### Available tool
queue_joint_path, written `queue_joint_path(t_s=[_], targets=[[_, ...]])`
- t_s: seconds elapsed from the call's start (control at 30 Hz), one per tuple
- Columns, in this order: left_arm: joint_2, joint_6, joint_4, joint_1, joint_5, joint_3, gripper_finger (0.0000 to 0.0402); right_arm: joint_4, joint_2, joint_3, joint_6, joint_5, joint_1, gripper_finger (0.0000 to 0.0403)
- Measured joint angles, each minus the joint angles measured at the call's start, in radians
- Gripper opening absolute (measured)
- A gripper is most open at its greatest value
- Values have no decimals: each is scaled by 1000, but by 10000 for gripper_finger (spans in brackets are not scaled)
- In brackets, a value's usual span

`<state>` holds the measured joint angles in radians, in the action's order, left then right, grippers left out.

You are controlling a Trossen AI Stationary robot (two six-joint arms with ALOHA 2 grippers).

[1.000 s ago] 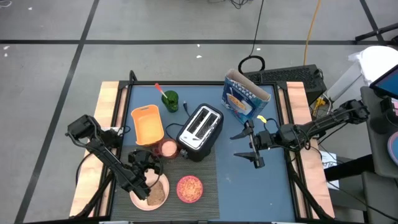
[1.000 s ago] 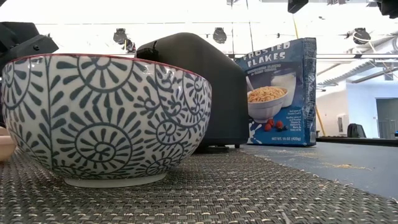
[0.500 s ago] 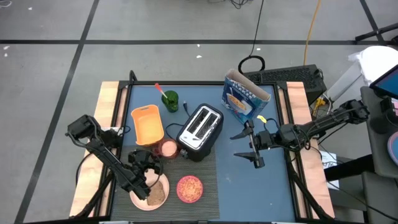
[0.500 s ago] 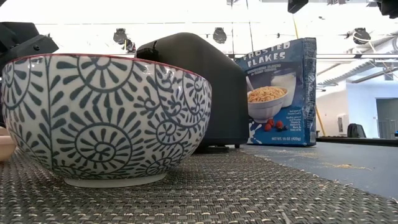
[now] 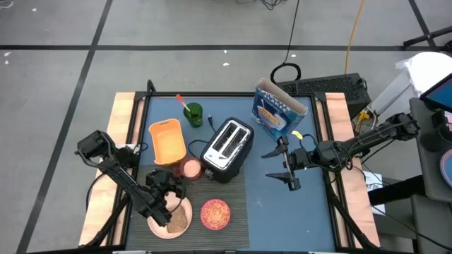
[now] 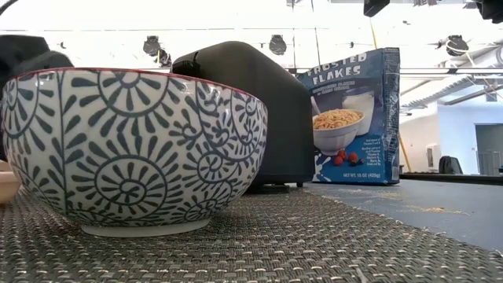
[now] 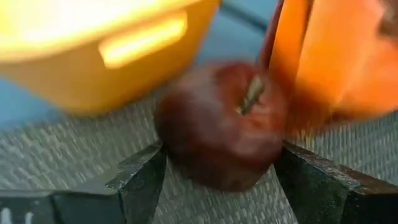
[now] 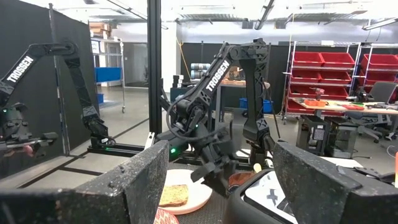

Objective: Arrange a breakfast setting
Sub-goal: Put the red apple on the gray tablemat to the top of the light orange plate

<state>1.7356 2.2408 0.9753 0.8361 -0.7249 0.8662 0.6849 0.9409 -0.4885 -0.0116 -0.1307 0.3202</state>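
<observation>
The cream plate [image 5: 155, 227] with the brown toast [image 5: 181, 217] sits at the near left. The cereal bowl [image 5: 215, 214] stands right of it on the grey mat; from the side its wall is blue-and-white patterned [image 6: 134, 149]. The red-handled spoon [image 5: 181, 102] stands in a green cup [image 5: 193, 113] at the far side. My left gripper [image 5: 169, 185] is open just beyond the plate, its fingers either side of a red apple [image 7: 221, 127] that lies on the mat ahead of it. My right gripper [image 5: 282, 169] is open and empty above the blue table, right of the toaster.
The orange container [image 5: 168, 141] lies just beyond the apple. The silver-black toaster [image 5: 227, 147] stands in the table's middle, and a blue cereal box [image 5: 277, 109] behind it to the right. Bare blue tabletop shows at the near right.
In the low view my left arm's dark outline behind the bowl has shifted a little; which way does not show. Everything else has stayed put.
</observation>
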Motion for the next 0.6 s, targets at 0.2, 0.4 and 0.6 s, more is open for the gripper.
queue_joint_path(t_s=[0.2, 0.4, 0.6], targets=[[1, -7, -12, -8, 8, 0, 342, 0, 0, 0, 0, 0, 0, 279], [1, -8, -7, -7, 9, 0, 353, 0, 0, 0, 0, 0, 0, 279], [0, -4, -3, -5, 15, 1, 354, 0, 0, 0, 0, 0, 0, 279]])
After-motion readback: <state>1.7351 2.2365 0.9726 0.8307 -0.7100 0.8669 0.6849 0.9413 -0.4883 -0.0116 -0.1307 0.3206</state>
